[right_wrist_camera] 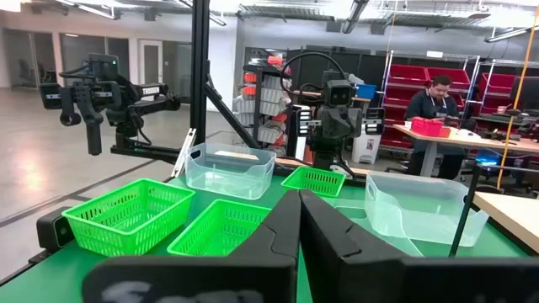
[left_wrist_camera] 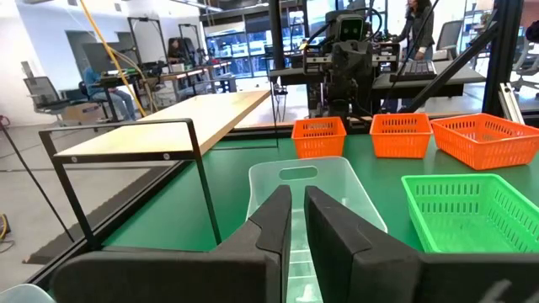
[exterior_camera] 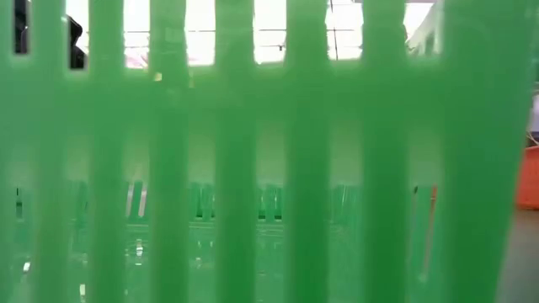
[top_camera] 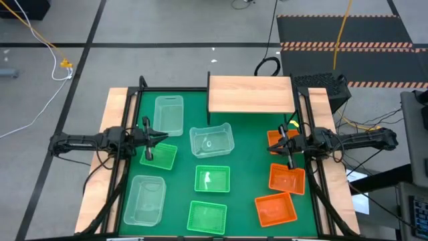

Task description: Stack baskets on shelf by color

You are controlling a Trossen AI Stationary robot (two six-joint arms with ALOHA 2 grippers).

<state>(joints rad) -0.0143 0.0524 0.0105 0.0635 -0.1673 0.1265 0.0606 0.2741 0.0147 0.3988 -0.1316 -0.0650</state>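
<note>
The shelf (top_camera: 251, 94), a light wooden plank on thin dark legs, stands at the far edge of the green mat. Three clear baskets (top_camera: 168, 114) (top_camera: 212, 140) (top_camera: 145, 199), three green baskets (top_camera: 158, 155) (top_camera: 212, 179) (top_camera: 206, 216) and three orange baskets (top_camera: 277, 137) (top_camera: 286, 179) (top_camera: 275, 208) rest on their bottoms, spread over the mat. My left gripper (top_camera: 148, 139) (left_wrist_camera: 297, 195) hangs above the mat's left side, fingers nearly together and holding nothing. My right gripper (top_camera: 287, 142) (right_wrist_camera: 299, 198) hangs above the right side, shut and holding nothing.
A green basket's slatted wall (exterior_camera: 253, 151) stands right in front of the low camera and hides most of the table there. The table's dark frame rails (top_camera: 130, 120) run along both sides. People sit at desks in the room beyond.
</note>
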